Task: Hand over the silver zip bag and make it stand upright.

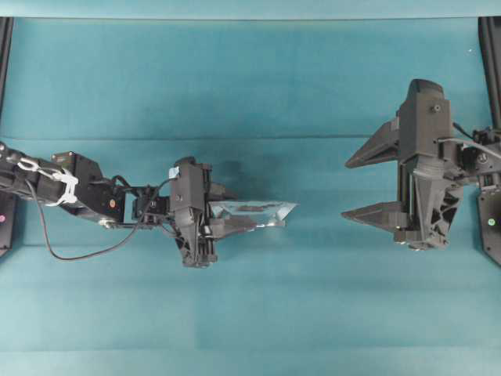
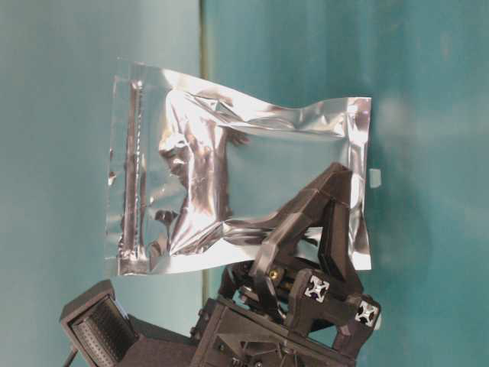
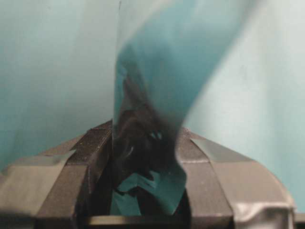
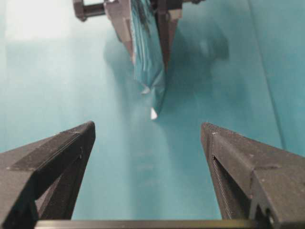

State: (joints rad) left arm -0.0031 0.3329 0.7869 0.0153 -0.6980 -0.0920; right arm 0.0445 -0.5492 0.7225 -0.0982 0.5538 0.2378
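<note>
Overhead: my left end effector point(image 1: 235, 223) grips the silver zip bag point(image 1: 254, 212) by one end, above the teal desk point(image 1: 250, 86). The bag is seen nearly edge-on, a thin glinting sliver pointing toward my right end effector point(image 1: 362, 186), which waits well apart with its pointed black jaws spread wide.

Table level: the foil pouch point(image 2: 229, 191) is rectangular, crinkled and mirror-bright, zip strip running down its left side. My angular black fingers point(image 2: 321, 222) cover its lower right corner; the arm is cut off below.

Left wrist: the foil point(image 3: 147, 138) is clamped between my matte, tape-patched pads point(image 3: 86, 162); it mirrors the teal and blurs upward out of focus.

Right wrist: two ribbed finger tips point(image 4: 71, 143) frame the view. Beyond them the bag point(image 4: 150, 71) hangs edge-on in the left jaws, its top cut off.
</note>
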